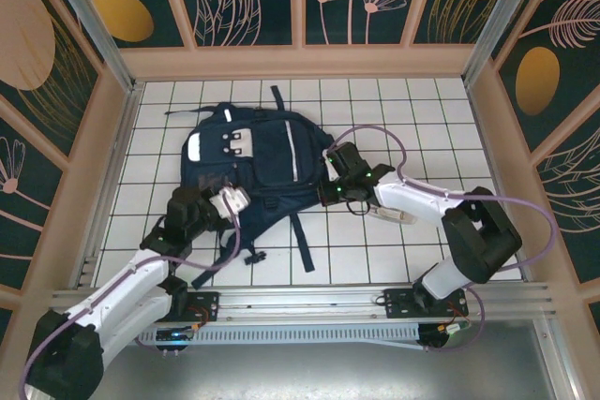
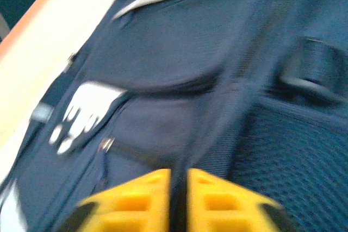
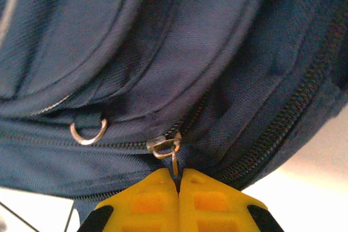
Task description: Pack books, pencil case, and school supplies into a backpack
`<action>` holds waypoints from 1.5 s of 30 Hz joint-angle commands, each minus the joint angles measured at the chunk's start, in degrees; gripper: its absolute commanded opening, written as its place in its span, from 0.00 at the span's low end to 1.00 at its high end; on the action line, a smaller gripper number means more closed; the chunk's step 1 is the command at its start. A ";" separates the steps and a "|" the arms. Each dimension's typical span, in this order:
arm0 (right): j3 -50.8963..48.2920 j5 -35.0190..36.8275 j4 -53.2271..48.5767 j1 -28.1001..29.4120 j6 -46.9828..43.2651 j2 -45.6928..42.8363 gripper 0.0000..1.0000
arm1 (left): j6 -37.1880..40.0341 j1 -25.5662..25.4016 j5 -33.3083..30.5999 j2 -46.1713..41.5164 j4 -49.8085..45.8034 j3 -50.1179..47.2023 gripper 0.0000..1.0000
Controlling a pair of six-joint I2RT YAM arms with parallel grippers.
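A: Yellow-fingered right gripper (image 3: pixel 178 180), up close: pressed together, pinching thin metal zipper pull (image 3: pixel 175 162) of large dark navy fabric backpack (image 3: pixel 163 52).
B: And yellow-fingered left gripper (image 2: pixel 178 177)?
A: Blurred; narrow slit, dark fabric fold running in. Clamped or not, cannot tell.
B: Backpack's place?
A: Lying flat mid white gridded table (image 1: pixel 422 128), between both grippers.

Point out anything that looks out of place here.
One thing: a pale slim item lies loose on the table under the right arm, outside the backpack, while the right fingers are shut on a zipper pull. Otherwise nothing looks spilled or damaged.
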 commanded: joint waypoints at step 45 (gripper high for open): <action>4.40 6.74 2.36 12.62 -14.73 9.39 0.00 | -69.51 9.03 -9.62 28.46 -34.19 31.14 0.00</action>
